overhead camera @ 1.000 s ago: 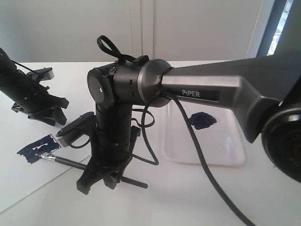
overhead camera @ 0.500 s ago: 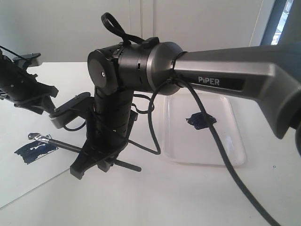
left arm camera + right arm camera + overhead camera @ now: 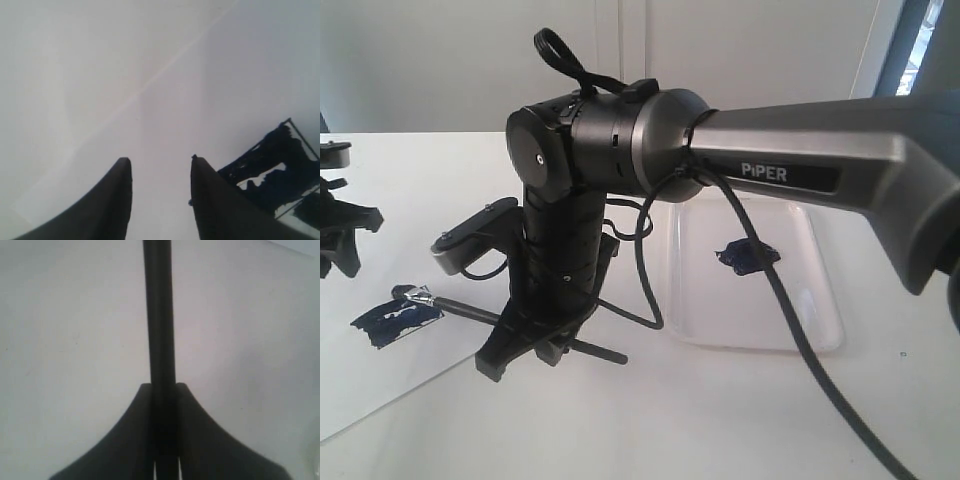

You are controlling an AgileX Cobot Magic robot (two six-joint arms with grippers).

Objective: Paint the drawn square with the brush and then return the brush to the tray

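The right gripper (image 3: 160, 390) is clamped on the brush (image 3: 470, 310), whose tip sits at the painted drawn square (image 3: 395, 320). The left gripper (image 3: 160, 162) is narrowly parted and empty. The tray (image 3: 820, 335) lies well apart.

So the left gripper (image 3: 159, 161) has backed right off. A second ago it hung just behind the streaky blue-black painted square (image 3: 395, 318) on the white paper sheet (image 3: 370, 372); half a second ago it was already sliding away, and now only a bit of it pokes in at the left edge of the exterior view. The right gripper (image 3: 528, 355), clamped on the long thin black-handled paintbrush (image 3: 470, 312), came up too. The bristles were down on the paint; now the silver ferrule (image 3: 420, 296) sits lifted over the square's far corner.
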